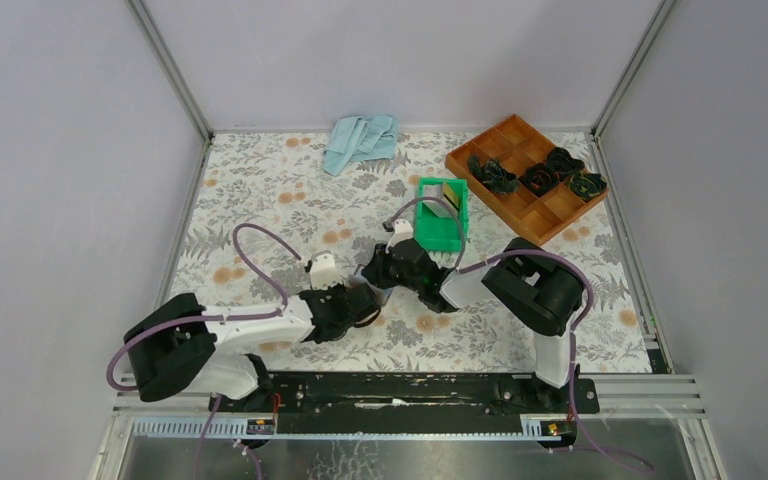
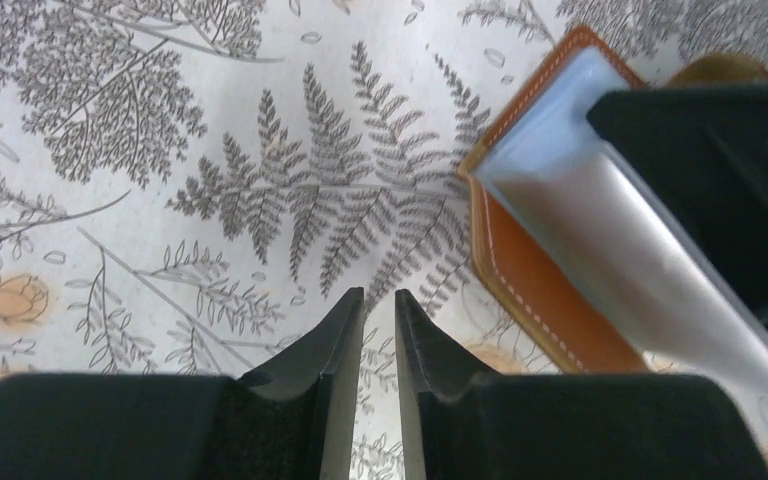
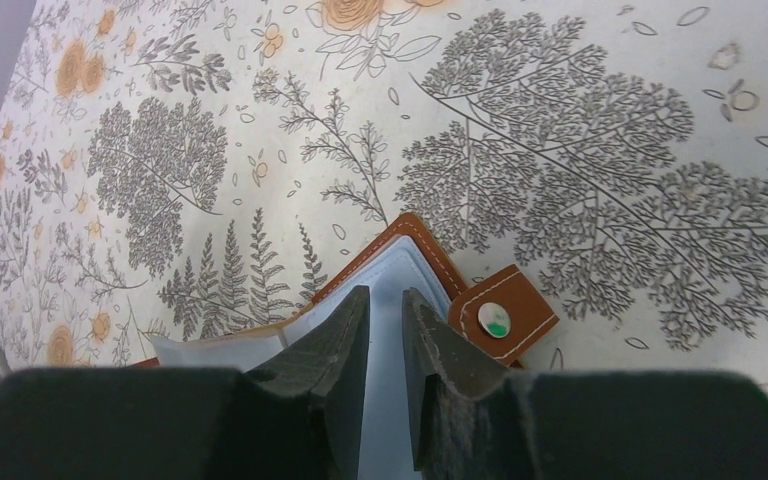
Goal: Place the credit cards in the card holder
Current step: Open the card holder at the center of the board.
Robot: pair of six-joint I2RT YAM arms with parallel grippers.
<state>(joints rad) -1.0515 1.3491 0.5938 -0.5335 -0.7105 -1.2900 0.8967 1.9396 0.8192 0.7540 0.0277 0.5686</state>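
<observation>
Left gripper, lower centre, narrowly ajar and empty. Right gripper, jaws slightly apart over the light-blue sleeves of the card holder, lower centre; grip cannot be told, holder partly hidden

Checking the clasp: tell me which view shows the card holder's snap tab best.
Right wrist: the snap tab lies flat, stud facing up, beside the right gripper. Left wrist shows mainly the card holder, its stitched edge; from above it is hidden.

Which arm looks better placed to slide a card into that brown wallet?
The right arm: its jaws are at the card holder's light blue sleeve. The left arm has empty jaws, beside it.
</observation>
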